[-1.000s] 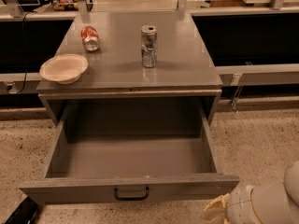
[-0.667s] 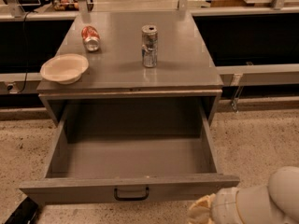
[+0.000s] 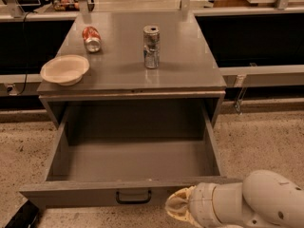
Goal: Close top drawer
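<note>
The top drawer (image 3: 133, 163) of the grey cabinet is pulled wide open and is empty inside. Its plain grey front (image 3: 90, 194) faces me at the bottom, with a small black handle (image 3: 134, 197) at its centre. My white arm comes in from the lower right. The gripper (image 3: 176, 210) is at the arm's tan-covered tip, right of the handle and level with the drawer front. Whether it touches the front cannot be made out.
On the cabinet top (image 3: 190, 65) a silver can (image 3: 151, 47) stands upright, a red can (image 3: 91, 39) lies on its side, and a white bowl (image 3: 64, 69) sits at the left edge. Speckled floor (image 3: 266, 141) surrounds the cabinet. A dark object (image 3: 21, 216) lies at the lower left.
My arm has moved left along the bottom of the view, bringing the gripper from the lower right corner to just right of the drawer handle. The drawer has not moved.
</note>
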{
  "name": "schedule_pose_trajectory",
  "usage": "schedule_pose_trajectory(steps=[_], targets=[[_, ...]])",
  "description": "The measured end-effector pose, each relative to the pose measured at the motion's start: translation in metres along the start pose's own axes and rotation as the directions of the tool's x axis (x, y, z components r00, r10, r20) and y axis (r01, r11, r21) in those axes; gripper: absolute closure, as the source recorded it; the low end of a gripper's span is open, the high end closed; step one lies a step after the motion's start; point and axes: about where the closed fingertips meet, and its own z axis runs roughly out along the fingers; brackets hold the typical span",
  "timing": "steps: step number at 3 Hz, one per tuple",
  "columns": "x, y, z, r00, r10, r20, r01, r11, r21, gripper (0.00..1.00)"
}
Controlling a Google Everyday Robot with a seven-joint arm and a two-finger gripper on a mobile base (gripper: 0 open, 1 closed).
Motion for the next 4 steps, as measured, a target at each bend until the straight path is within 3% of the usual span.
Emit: schedule_pose_trajectory(steps=[1,3,4], targets=[[-0.005,-0.019,0.015,0.999,-0.038,-0.003,0.038,0.9990,0.022,1.00],[0.043,-0.112,0.050,0.999,0.028,-0.036,-0.028,0.9996,-0.002,1.00],[0.063,-0.168,0.059,0.994,0.090,-0.066,-0.090,0.9960,0.005,1.00]])
